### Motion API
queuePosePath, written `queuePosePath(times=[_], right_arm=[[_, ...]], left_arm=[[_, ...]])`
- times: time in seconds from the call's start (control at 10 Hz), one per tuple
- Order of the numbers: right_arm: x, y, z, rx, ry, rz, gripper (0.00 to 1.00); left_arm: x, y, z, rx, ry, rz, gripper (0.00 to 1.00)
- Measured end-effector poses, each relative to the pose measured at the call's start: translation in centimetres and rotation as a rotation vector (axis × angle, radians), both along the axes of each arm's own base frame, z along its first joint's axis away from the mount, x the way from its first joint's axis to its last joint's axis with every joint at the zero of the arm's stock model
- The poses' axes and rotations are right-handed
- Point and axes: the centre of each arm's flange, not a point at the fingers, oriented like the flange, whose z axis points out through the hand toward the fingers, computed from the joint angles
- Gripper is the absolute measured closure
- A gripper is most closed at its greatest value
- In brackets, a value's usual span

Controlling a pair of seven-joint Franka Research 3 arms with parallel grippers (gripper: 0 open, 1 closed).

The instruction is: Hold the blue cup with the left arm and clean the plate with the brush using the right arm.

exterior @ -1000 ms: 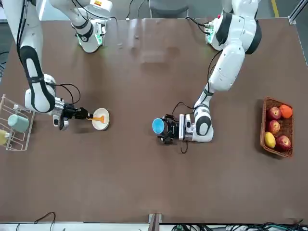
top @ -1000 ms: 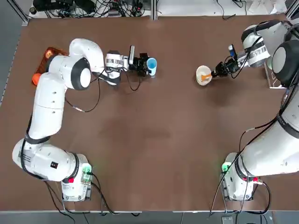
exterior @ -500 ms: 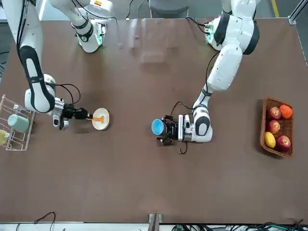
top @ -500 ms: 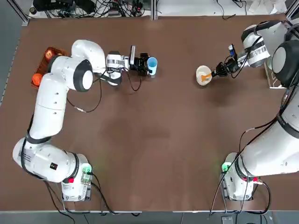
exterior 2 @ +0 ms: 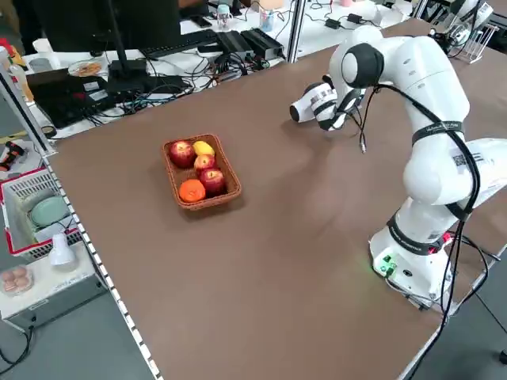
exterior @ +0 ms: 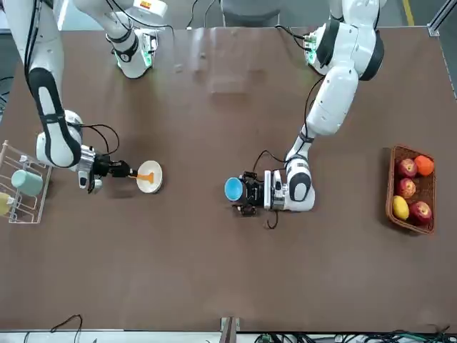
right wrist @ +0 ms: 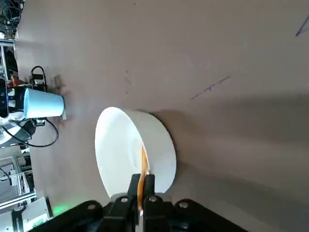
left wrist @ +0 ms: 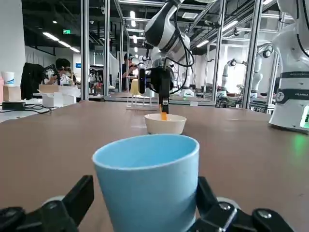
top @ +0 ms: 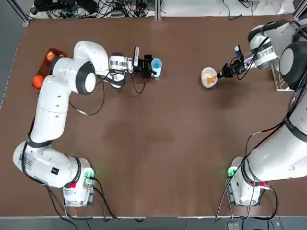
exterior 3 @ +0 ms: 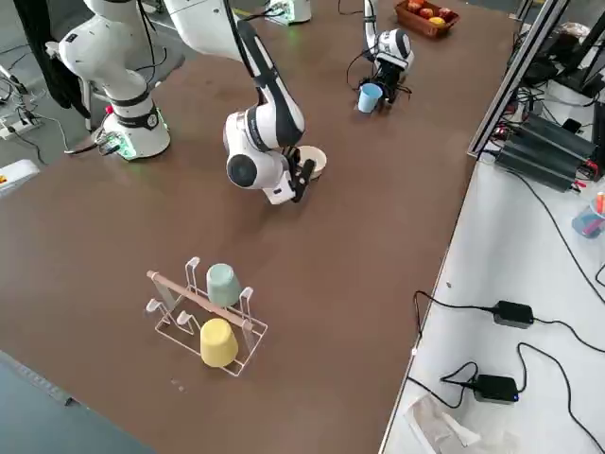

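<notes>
"What had moved since the earlier frame?"

"The left arm [top: 91, 52], slightly, and the cup's place in the overhead view had shifted a touch with it. The right arm [top: 288, 62] looked much the same."

"Where was the cup?"

"The blue cup [left wrist: 145, 198] stood between the jaws of the left gripper [left wrist: 146, 181], mouth up. Those jaws were spread around it, with a sliver of table [left wrist: 63, 140] showing between one of them and the cup's wall, so I couldn't call it a firm grip."

"And the right gripper [right wrist: 140, 181]?"

"Its jaws were pinched on the brush [right wrist: 142, 186]. The orange handle ran forward from them over the rim of the plate [right wrist: 116, 150], just ahead of the jaws. I couldn't make out any bristles."

"Anything farther off?"

"A rack [exterior 3: 248, 326] with a green cup and a yellow cup, well apart from both pairs of jaws."

"What could have gone wrong from there?"

"If the left jaws met the cup unevenly, I'd expect it to be nudged or tipped; squeezed too hard, such light plastic might buckle. On the other side, no jaws held the plate, so a hard sideways stroke could shove it away, and pressing on its rim could tilt it or twist the thin handle."
</notes>
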Motion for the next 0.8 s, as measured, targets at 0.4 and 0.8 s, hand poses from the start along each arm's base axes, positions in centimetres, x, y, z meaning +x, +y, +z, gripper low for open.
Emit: queuePosePath(times=[0.4, 0.8], right_arm=[[0.2, 0.1, 0.3, 0.013, -0.002, 0.005, 0.95], [1.6, 0.2, 5.1, 0.021, -0.03, -0.007, 0.95]], left_arm=[[-0.1, 0.1, -0.1, 0.001, 0.002, -0.001, 0.08], [-0.3, 0.1, -0.4, 0.003, 0.007, -0.002, 0.15]])
